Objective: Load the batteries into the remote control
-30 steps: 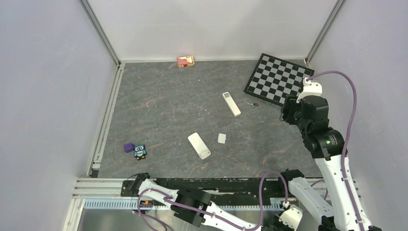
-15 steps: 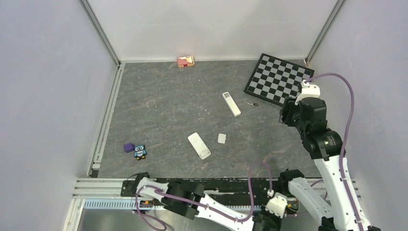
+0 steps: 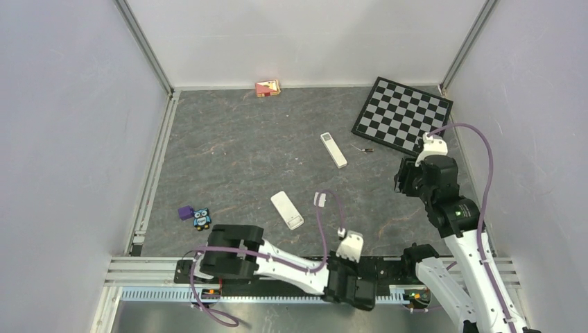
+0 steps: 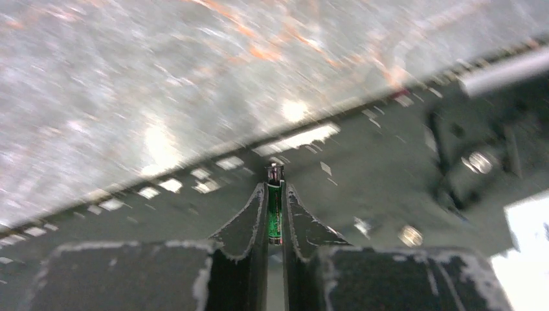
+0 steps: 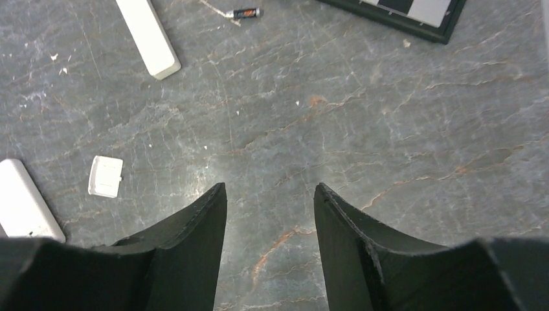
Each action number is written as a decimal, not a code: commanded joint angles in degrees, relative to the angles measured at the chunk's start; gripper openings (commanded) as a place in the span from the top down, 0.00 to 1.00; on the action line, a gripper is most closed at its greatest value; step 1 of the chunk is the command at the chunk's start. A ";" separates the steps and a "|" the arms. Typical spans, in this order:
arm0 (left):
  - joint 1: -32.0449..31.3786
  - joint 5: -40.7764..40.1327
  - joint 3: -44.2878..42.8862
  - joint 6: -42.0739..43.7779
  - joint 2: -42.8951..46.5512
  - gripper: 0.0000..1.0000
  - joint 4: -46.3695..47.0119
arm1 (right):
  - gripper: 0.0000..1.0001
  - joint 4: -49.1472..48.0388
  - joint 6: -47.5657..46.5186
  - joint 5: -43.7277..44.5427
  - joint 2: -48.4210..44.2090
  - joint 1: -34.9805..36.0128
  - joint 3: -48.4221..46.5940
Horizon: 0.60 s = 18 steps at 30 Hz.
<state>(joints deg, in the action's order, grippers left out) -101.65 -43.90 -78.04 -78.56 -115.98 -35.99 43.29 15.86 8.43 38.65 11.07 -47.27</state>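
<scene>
Grey, stone-patterned tabletop (image 3: 229, 146) fills the floor of a white-walled enclosure. At the near left lies a small purple block (image 3: 185, 212), touching a little owl figure (image 3: 202, 218) just to its right. Against the far wall, left of centre, sits a red box (image 3: 267, 88). Near the middle of the table a wide white remote (image 3: 287, 210) lies at a slant, and a small white cover (image 3: 320, 199) rests apart from it just to its right. The left gripper (image 4: 274, 194) hangs over the dark rail at the near edge, right of centre, its jaws pinched narrowly on a green-labelled battery (image 4: 275, 217) whose metal tip pokes out past the fingertips. Farther off, a slim white remote (image 3: 333, 150) lies at an angle in mid-table. A second battery (image 3: 363, 148) rests on the surface to its right, close to the near edge of a checkerboard (image 3: 402, 113) in the far right corner. The right gripper (image 5: 270, 194) hovers above bare tabletop at the right, near of the board, its dark jaws spread fairly wide with nothing between them.
</scene>
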 commanded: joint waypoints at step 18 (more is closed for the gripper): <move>21.56 4.38 15.71 22.04 13.41 0.78 17.92 | 0.42 -8.70 2.38 -11.52 -7.08 -0.27 21.75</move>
<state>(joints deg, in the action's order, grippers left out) -82.83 -41.78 -63.88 -62.02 -104.51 -23.94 38.50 16.97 0.78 32.60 11.07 -27.86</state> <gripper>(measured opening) 0.203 0.577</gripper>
